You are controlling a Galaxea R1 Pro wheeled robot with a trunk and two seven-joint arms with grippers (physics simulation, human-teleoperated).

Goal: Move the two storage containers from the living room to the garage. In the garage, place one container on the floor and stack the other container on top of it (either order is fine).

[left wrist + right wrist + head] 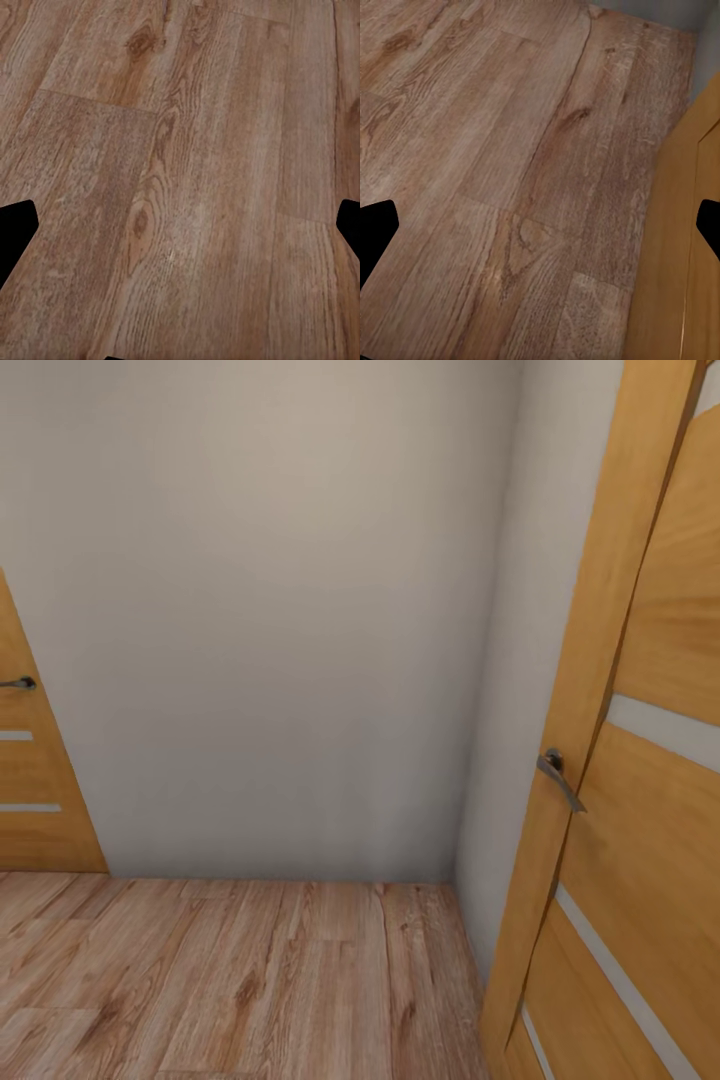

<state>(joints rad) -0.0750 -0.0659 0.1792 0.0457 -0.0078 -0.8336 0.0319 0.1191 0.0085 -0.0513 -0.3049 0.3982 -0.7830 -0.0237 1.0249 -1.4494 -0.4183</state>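
Ahead, beige wall (260, 610), wood plank floor (230, 980); both tools spread wide, empty.

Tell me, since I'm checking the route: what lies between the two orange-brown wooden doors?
In the head view, a plain pale beige wall spans between the left door and the right door, with bare light wood plank flooring below it.

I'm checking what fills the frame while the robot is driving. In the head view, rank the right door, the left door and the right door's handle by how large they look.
1. Right door, though it stands nearer the camera.
2. Left door, cut off by the picture's edge.
3. Right door's handle.
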